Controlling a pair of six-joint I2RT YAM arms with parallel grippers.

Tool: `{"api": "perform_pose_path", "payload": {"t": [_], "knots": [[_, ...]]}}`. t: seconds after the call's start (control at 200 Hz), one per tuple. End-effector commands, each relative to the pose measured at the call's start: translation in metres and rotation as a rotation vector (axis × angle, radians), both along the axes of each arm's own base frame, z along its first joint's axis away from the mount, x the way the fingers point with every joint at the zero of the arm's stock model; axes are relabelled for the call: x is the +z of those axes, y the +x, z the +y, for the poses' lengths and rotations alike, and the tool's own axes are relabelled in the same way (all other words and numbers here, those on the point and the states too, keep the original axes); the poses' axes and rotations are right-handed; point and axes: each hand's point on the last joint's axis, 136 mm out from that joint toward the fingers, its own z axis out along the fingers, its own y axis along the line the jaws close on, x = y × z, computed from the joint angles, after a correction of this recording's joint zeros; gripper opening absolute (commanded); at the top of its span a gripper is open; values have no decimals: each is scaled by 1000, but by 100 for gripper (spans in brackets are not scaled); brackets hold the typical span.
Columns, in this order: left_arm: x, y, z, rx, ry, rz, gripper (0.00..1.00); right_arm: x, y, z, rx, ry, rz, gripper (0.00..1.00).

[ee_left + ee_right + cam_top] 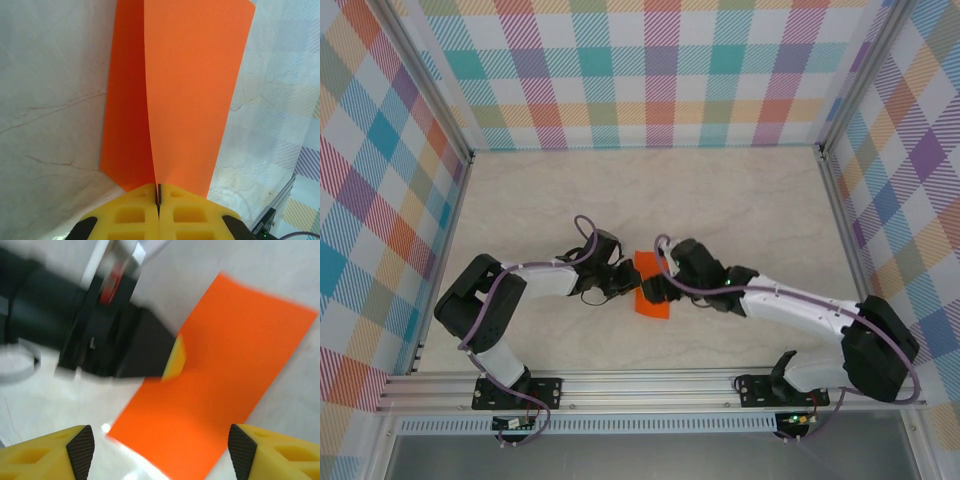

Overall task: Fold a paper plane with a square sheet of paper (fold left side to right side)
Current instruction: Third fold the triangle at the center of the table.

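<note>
The left arm [490, 300] and the right arm [800, 310] rise from their bases, elbows pushed outward, and bend inward until the 2 wrists nearly meet. The left gripper [158, 192] has its 2 yellow fingers pressed tight together, pinching an edge of the square sheet of paper [195, 90]. The right gripper [161, 452] hangs just beside it, tilted down, its 2 fingers spread wide and holding nothing.

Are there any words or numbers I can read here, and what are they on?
No text can be read anywhere.
The orange paper is plain.
A red mark on the left arm is too blurred to tell if it is writing.
</note>
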Motion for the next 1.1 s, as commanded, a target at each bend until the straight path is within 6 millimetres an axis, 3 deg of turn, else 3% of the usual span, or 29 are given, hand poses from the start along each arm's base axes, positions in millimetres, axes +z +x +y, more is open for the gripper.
{"api": "perform_pose_path", "payload": {"t": [0.0, 0.155, 0.355, 0.515, 0.87, 1.02, 1.095], "knots": [[11, 1, -7, -3, -11, -3, 3, -10, -11, -7, 23, -100, -160, 75], [13, 1, -7, -4, -11, -6, 3, -27, -34, 12, 145, -267, -295, 79], [13, 1, -7, -3, -11, -7, 3, -42, -30, 43, 219, -417, -387, 82], [15, 1, -8, -10, -9, -7, 2, -49, -23, 51, 217, -456, -410, 79], [15, 2, -7, -10, 5, -10, 3, -53, -26, 44, 222, -468, -398, 22], [19, 2, -4, -31, 30, -31, 17, -54, -28, 39, 229, -471, -391, 0], [27, 3, 1, -47, 39, -53, 30, -56, -30, 39, 237, -470, -383, 0]]}}
